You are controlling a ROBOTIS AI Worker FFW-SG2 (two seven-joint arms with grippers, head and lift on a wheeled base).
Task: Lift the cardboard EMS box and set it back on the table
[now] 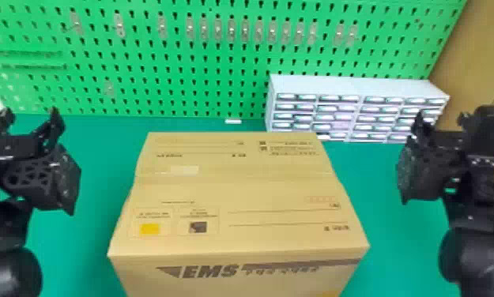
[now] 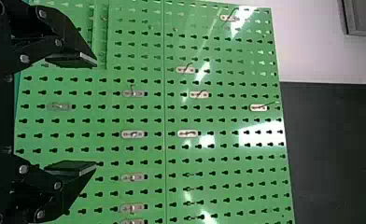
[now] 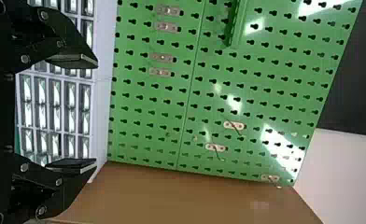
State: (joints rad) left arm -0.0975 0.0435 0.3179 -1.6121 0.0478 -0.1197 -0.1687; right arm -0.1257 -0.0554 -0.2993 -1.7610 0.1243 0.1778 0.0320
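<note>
1 cardboard EMS box (image 1: 234, 193) on the green table (image 1: 91, 166), centre of head view, w/ 2 grippers, 1 per side, both well apart from it. L gripper (image 1: 30, 114) is off the box's left side; its 2 fingers (image 2: 71, 59) are spread wide w/ nothing btwn them. R gripper (image 1: 441, 118) is off the right side; 2 fingers (image 3: 73, 60) also spread, nothing pinched.

Box top is closed. Print on top: 2 framed panels near the left, 1 w/ a yellow square (image 1: 149, 228), 1 w/ a dark square (image 1: 197, 227); 2 long lines to their right; 2 small square codes (image 1: 262, 145) nr the far edge, plus fine lettering, too small to tell. 1 pale patch (image 1: 184, 170) too, left of the middle. Near side has 1 line of big dark lettering (image 1: 210, 271) w/ a dark bar running right from it.

Behind: 1 green pegboard (image 1: 170, 75) w/ approx 15 metal clips (image 1: 161, 27) in a row up top, 1 more lower left, and 2 slim green ledges (image 1: 32, 66) at far left. 1 pale drawer cabinet (image 1: 356, 85), 4 sections across, stands back right on the table, just in front of the board. 1 small white piece (image 1: 233, 121) lies btwn box & pegboard, left of the cabinet. 1 brown panel (image 1: 483, 43) at far right.
</note>
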